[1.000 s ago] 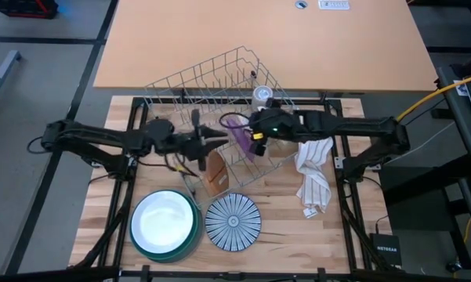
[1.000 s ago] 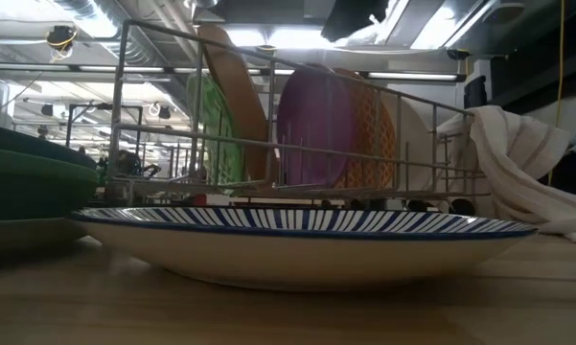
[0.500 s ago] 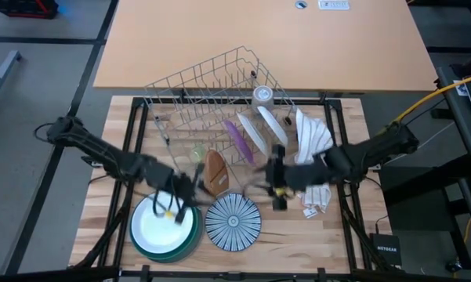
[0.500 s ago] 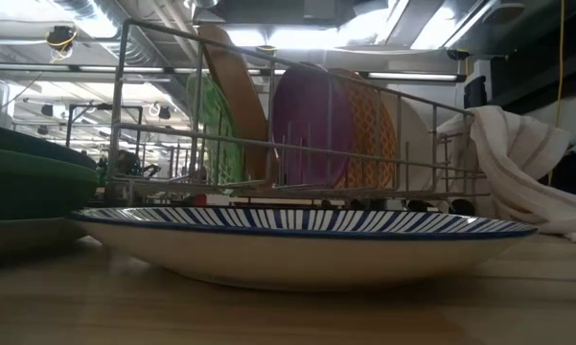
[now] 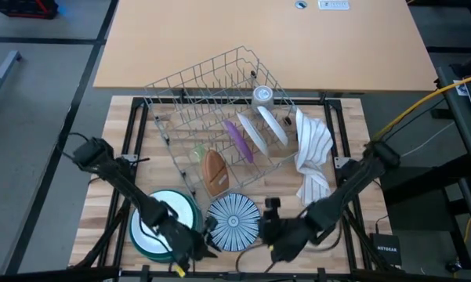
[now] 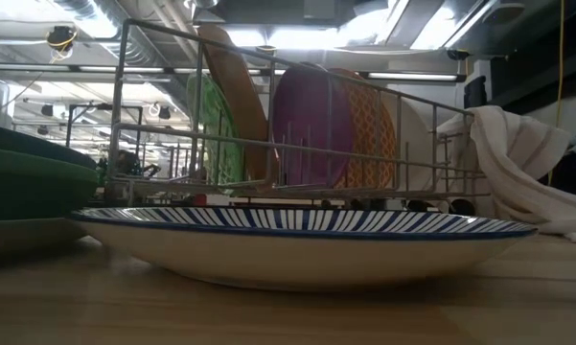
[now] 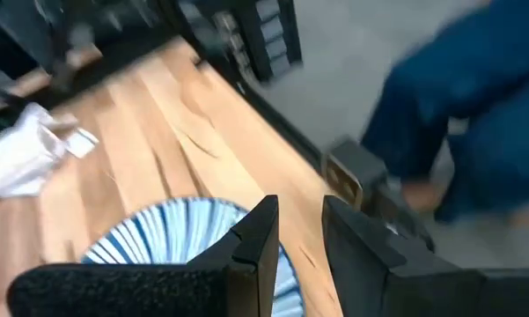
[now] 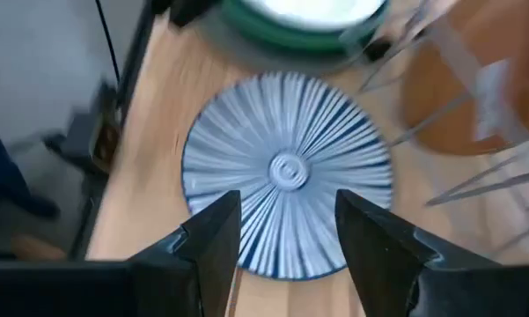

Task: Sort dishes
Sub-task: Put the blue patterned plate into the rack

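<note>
A blue-striped plate (image 5: 233,222) (image 6: 307,235) (image 8: 286,172) lies flat on the table near its front edge. Left of it a white plate (image 5: 158,222) tops a green stack (image 6: 19,182). Brown (image 5: 214,172), purple (image 5: 239,141) and white (image 5: 257,131) dishes stand on edge in the wire rack (image 5: 211,86). My left gripper (image 5: 206,239) (image 7: 299,231) hovers at the striped plate's near-left rim, narrowly open, nothing between its fingers. My right gripper (image 5: 265,227) (image 8: 290,231) hangs open over the plate's near-right side. Neither shows in the low view.
A white striped cloth (image 5: 313,160) (image 6: 518,163) lies right of the rack. The table's black frame edge (image 7: 273,132) runs close by the left gripper, and a person's blue clothing (image 7: 475,97) shows beyond it. Bare wood (image 5: 337,227) lies at the near right.
Both arms have swung away from the rack toward the table's near edge and come down. My left gripper passed over the green stack to the striped plate's left; my right gripper came to the plate's right. Both wrists have rolled.
</note>
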Robot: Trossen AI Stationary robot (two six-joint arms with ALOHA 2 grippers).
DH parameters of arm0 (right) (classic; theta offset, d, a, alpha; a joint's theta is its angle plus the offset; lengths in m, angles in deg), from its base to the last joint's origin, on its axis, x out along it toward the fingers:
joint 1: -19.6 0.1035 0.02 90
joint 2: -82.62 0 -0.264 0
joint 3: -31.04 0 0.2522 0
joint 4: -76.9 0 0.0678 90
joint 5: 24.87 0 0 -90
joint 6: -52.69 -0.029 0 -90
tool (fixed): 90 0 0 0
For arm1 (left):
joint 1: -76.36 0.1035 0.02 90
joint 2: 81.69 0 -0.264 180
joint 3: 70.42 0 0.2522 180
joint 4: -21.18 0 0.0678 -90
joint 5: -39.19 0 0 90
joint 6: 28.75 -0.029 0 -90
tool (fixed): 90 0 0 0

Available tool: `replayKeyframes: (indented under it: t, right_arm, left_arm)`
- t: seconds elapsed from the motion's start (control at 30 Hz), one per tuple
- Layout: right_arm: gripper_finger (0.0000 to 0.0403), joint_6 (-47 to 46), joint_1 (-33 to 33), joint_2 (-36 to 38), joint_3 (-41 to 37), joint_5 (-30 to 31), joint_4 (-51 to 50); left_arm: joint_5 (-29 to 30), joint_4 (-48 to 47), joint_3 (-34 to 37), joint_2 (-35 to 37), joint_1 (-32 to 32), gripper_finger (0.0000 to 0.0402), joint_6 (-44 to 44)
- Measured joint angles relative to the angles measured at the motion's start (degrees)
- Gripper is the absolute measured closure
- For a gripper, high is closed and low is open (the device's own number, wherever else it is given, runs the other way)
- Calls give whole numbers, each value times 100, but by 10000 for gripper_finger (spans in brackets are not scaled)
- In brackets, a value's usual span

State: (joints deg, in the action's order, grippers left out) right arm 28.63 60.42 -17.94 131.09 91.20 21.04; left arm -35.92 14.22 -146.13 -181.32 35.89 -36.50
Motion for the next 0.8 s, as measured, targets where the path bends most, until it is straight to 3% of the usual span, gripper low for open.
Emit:
replayKeyframes:
  t: [0.23,0.47,0.8]
  right_arm:
    - [212,456,283,-1153,-3,-20,0]
    - [212,806,267,-1790,-3,-50,7]
    - [212,1390,267,-2218,-1,482,25]
  left_arm:
    - [284,-1366,-770,-527,-124,321,438]
    - [485,-1387,-776,-540,-107,321,842]
    - [712,-1548,-776,-540,-75,321,939]
